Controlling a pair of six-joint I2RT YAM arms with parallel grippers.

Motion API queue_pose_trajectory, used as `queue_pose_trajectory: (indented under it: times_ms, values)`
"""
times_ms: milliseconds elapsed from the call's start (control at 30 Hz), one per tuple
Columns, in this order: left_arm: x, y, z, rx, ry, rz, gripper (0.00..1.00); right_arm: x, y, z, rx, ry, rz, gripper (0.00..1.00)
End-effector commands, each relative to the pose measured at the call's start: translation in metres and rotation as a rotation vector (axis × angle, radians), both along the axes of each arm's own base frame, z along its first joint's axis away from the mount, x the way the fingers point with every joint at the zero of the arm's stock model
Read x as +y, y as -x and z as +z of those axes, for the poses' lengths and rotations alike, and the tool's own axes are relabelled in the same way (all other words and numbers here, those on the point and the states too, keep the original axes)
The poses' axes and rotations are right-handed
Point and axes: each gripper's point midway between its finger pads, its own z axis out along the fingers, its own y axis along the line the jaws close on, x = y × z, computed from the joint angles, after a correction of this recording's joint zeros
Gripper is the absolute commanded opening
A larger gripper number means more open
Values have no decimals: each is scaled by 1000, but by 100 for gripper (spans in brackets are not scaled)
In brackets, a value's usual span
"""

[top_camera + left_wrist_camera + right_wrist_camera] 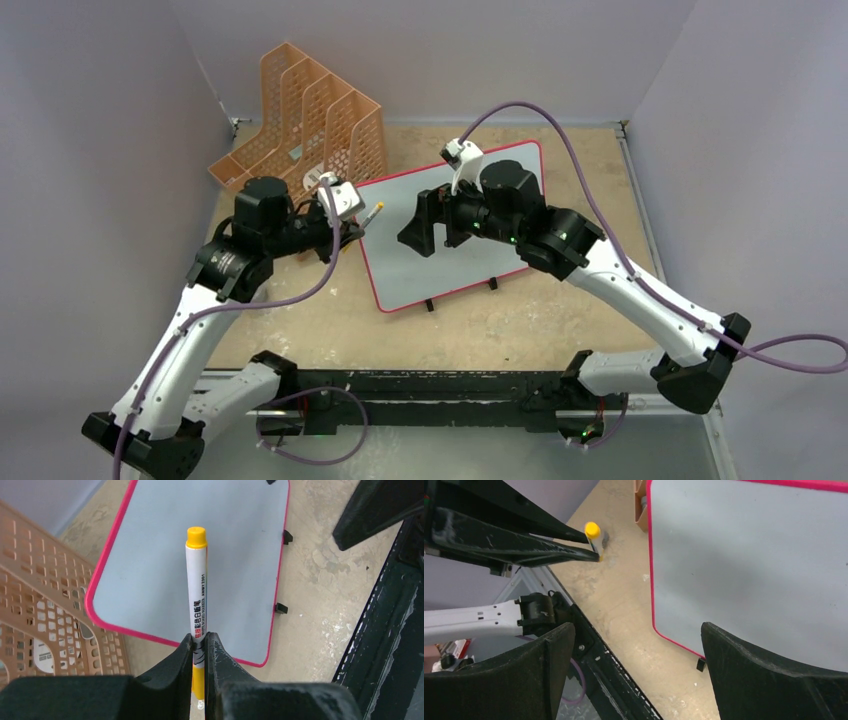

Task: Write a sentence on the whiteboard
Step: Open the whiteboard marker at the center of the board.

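The whiteboard [400,265] sits at centre frame in the top view, lower right of the orange file rack [300,110]. The left gripper [199,642] is clamped on 1 yellow-capped marker [196,580] near the board's left edge. The right gripper [636,627] hangs over the board with its jaws spread wide, holding nothing.

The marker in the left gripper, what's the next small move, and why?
Probably bring the open right gripper across to the yellow end of the marker, to uncap it. The left gripper is shut on the marker, no writing tip shows, and the whiteboard looks blank.
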Motion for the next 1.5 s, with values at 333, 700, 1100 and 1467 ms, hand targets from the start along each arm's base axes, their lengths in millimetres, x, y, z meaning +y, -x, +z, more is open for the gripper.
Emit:
queue_pose_trajectory:
  times_ms: [333,700,1100,1467]
  values:
    - [-46,-7,35,-217,-121,-162,0,17,-4,41,-29,-86,131,81]
    - [-76,-6,32,-288,-214,-193,0,22,-12,17,17,-33,119,55]
    - [-81,-7,33,-332,-224,-207,0,18,-8,-4,47,16,126,33]
    - [-89,0,32,-378,-244,-290,0,18,-11,-7,48,23,121,22]
